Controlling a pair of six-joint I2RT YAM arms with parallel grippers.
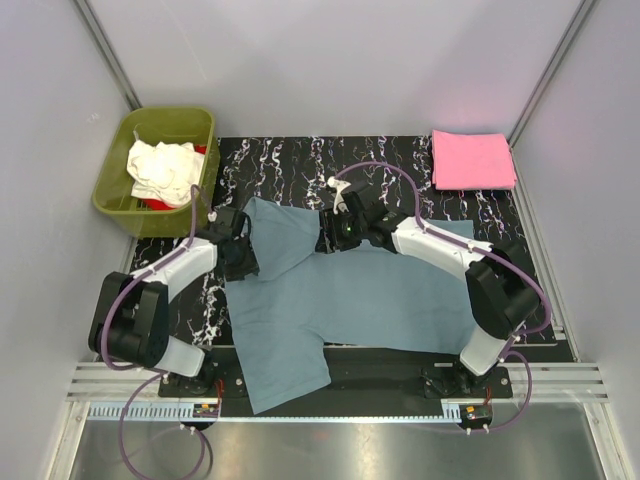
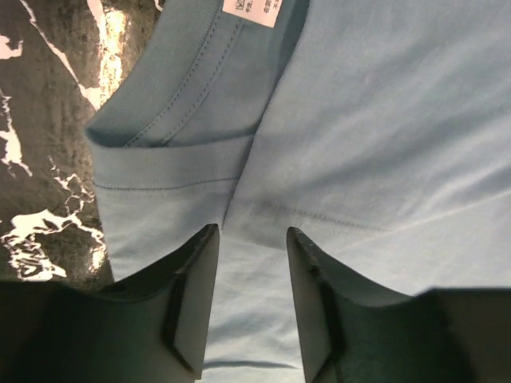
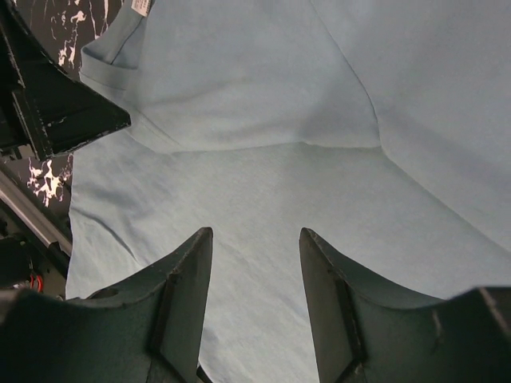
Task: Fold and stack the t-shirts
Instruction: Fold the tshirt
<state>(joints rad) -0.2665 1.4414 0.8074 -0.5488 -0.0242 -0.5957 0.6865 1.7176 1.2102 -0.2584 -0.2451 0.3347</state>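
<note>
The large blue-grey t-shirt (image 1: pixel 340 300) lies spread on the black marbled mat, its upper left part folded over. The collar with a white label (image 2: pixel 251 9) shows in the left wrist view. My left gripper (image 1: pixel 243 255) hovers open over the folded collar edge, cloth (image 2: pixel 383 120) showing through the gap between its fingers (image 2: pixel 192 303). My right gripper (image 1: pixel 330 232) stands open above the shirt's upper middle (image 3: pixel 263 96), with nothing between its fingers (image 3: pixel 184 303). A pink t-shirt (image 1: pixel 472 160) lies folded at the back right. A cream-white t-shirt (image 1: pixel 160 168) and a bit of a red one (image 1: pixel 200 150) sit bunched in the tub.
The olive-green tub (image 1: pixel 170 115) stands at the back left, on the mat (image 1: pixel 290 160). One shirt sleeve hangs over the mat's near edge by the left arm's base (image 1: pixel 180 360). The left gripper's body (image 3: pixel 48 104) shows close by in the right wrist view.
</note>
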